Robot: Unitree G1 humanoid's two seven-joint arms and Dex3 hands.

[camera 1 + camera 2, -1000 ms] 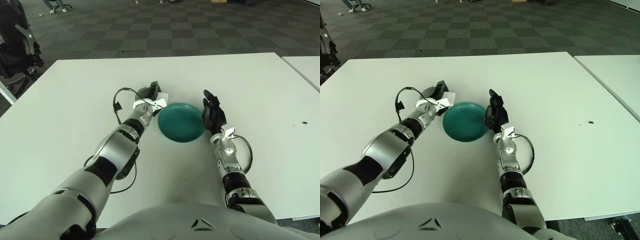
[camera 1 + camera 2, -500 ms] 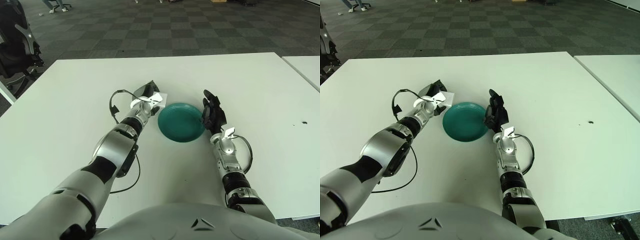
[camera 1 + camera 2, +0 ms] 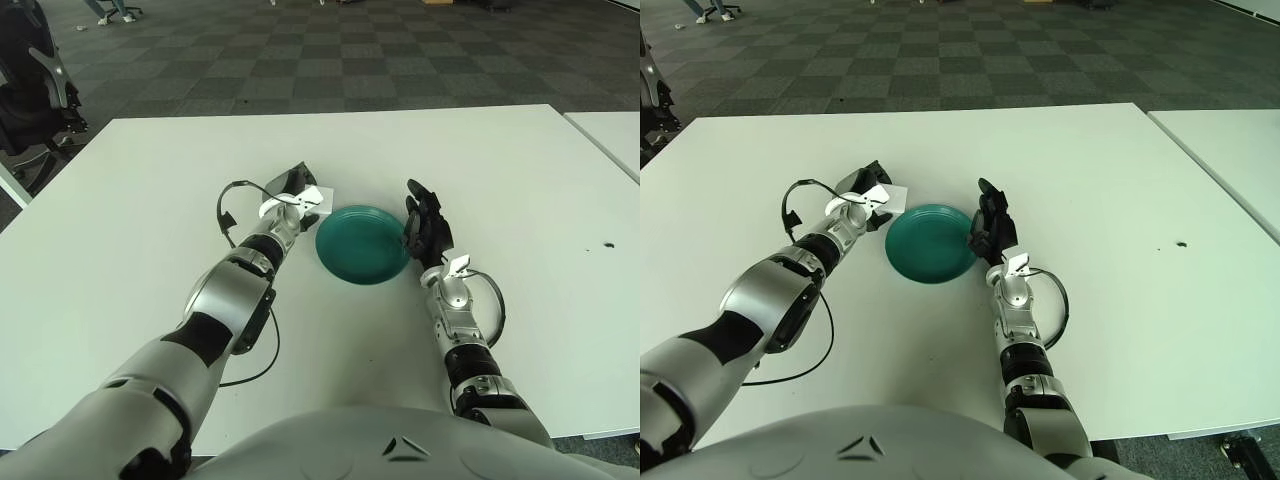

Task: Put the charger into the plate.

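Note:
A teal plate (image 3: pixel 362 244) lies on the white table in front of me. My left hand (image 3: pixel 293 190) is just left of the plate's far-left rim and is shut on a white charger (image 3: pixel 316 199). The charger sits at the plate's edge, outside the rim. My right hand (image 3: pixel 423 225) stands upright against the plate's right rim with its fingers spread, holding nothing.
The white table (image 3: pixel 130 220) stretches wide on both sides. A second white table (image 3: pixel 610 135) stands at the far right. A black chair (image 3: pixel 35 90) is beyond the table's left corner. A small dark speck (image 3: pixel 610 243) lies on the right.
My left hand with the charger has shifted slightly up and to the left, away from the plate's rim. The right hand has not moved.

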